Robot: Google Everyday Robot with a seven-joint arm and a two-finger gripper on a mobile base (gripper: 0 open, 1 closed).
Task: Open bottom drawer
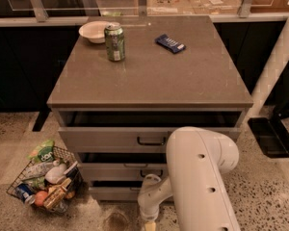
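Observation:
The grey cabinet (149,81) has three drawer fronts, each standing a little out. The bottom drawer (113,193) is the lowest and narrowest grey front, just above the floor. Its handle is hidden behind my arm's wrist (151,201). My white arm (202,177) comes in from the lower right and bends down in front of the bottom drawer's middle. My gripper (149,224) is at the picture's lower edge, below the wrist and close in front of the bottom drawer, mostly cut off.
A green can (115,42), a white bowl (94,31) and a blue packet (170,43) lie on the cabinet top. A wire basket of groceries (45,182) stands on the floor at the left. A white post (274,66) and a black base (269,136) are at the right.

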